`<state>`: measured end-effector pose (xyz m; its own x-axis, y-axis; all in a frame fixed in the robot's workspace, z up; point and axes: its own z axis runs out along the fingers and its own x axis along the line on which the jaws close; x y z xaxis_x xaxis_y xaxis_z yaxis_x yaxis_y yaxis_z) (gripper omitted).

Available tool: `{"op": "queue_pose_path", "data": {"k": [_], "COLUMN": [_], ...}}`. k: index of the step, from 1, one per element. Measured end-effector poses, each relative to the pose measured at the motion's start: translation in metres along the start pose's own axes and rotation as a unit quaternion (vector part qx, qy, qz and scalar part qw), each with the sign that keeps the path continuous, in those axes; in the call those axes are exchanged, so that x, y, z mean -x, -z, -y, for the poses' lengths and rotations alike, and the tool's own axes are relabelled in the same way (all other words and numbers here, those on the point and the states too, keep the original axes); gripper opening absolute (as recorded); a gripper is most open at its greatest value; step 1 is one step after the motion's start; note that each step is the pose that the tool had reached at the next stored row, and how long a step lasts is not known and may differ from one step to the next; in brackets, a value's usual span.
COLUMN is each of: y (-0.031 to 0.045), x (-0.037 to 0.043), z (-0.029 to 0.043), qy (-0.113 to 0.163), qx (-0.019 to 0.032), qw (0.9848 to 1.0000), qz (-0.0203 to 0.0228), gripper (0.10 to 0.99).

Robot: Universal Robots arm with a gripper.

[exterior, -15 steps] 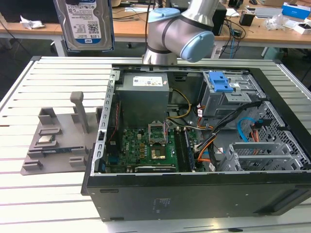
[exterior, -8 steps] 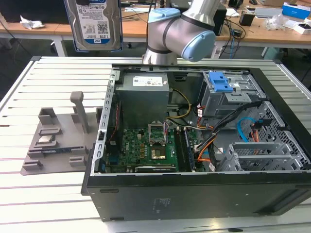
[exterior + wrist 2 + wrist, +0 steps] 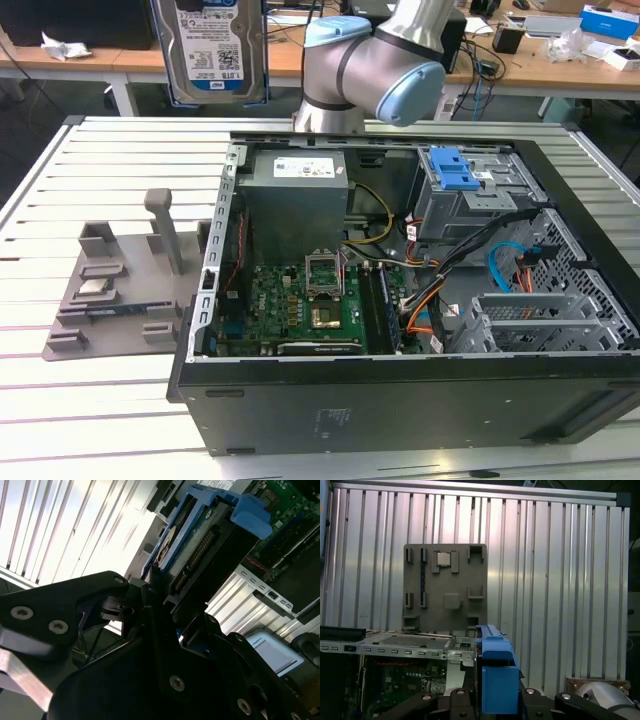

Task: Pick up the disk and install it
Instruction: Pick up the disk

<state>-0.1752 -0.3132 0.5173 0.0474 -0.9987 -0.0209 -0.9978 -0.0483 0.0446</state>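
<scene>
Grip: the gripper (image 3: 150,592) is clamped on the disk (image 3: 197,540). In the second wrist view its black fingers (image 3: 157,625) pinch one end of the blue bracket from both sides.
Same grip, other camera: in the first wrist view the blue edge of the disk (image 3: 495,680) stands between the dark parts of the gripper (image 3: 492,700).
Where the disk is: in the exterior view the disk (image 3: 210,50) hangs high above the far side of the table (image 3: 120,150), clear of everything, on the exterior view's left of the arm (image 3: 370,60).
Long axis: it is upright in the exterior view, label side toward that camera. The disk reaches straight out from the fingers, so it reads as an extension of the gripper.
Connector: a row of pins shows on the disk's narrow end near the fingers in the second wrist view.
Target side: the grey drive cage (image 3: 470,205) with its blue latch (image 3: 452,168) sits inside the open computer case (image 3: 400,400).
Key relation: the cage lies well apart from the disk, lower and toward the exterior view's right, with the arm between them.
Other things: the grey parts tray (image 3: 110,290) with a small chip (image 3: 95,289) lies on the table beside the case.
Stage, as a judgement: pickup looks done; the disk is not yet near the cage.
</scene>
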Motion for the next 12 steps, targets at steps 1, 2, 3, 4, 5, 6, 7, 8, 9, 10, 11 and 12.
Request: {"op": "queue_pose_path", "data": {"k": [1, 2, 3, 4, 5, 6, 7, 8, 9, 10, 11, 12], "y": [0.0001, 0.0002, 0.0003, 0.0004, 0.0005, 0.0006, 0.0007, 0.0008, 0.0009, 0.0009, 0.0011, 0.0012], "x": [-0.0001, -0.0003, -0.0004, -0.0005, -0.0005, -0.0006, -0.0007, -0.0008, -0.001, -0.0011, -0.0012, -0.0013], "z": [0.0025, 0.0046, 0.0071, 0.009, 0.0113, 0.0134, 0.0154, 0.0174, 0.0197, 0.0217, 0.0237, 0.0271], "qy": [0.0, 0.0, 0.0, 0.0, 0.0, 0.0, 0.0, 0.0, 0.0, 0.0, 0.0, 0.0], "qx": [0.0, 0.0, 0.0, 0.0, 0.0, 0.0, 0.0, 0.0, 0.0, 0.0, 0.0, 0.0], "qw": [1.0, 1.0, 1.0, 1.0, 1.0, 1.0, 1.0, 1.0, 1.0, 1.0, 1.0, 1.0], "qz": [0.0, 0.0, 0.0, 0.0, 0.0, 0.0, 0.0, 0.0, 0.0, 0.0, 0.0, 0.0], "gripper": [0.365, 0.365, 0.365, 0.365, 0.365, 0.365, 0.365, 0.365, 0.365, 0.365, 0.365, 0.365]}}
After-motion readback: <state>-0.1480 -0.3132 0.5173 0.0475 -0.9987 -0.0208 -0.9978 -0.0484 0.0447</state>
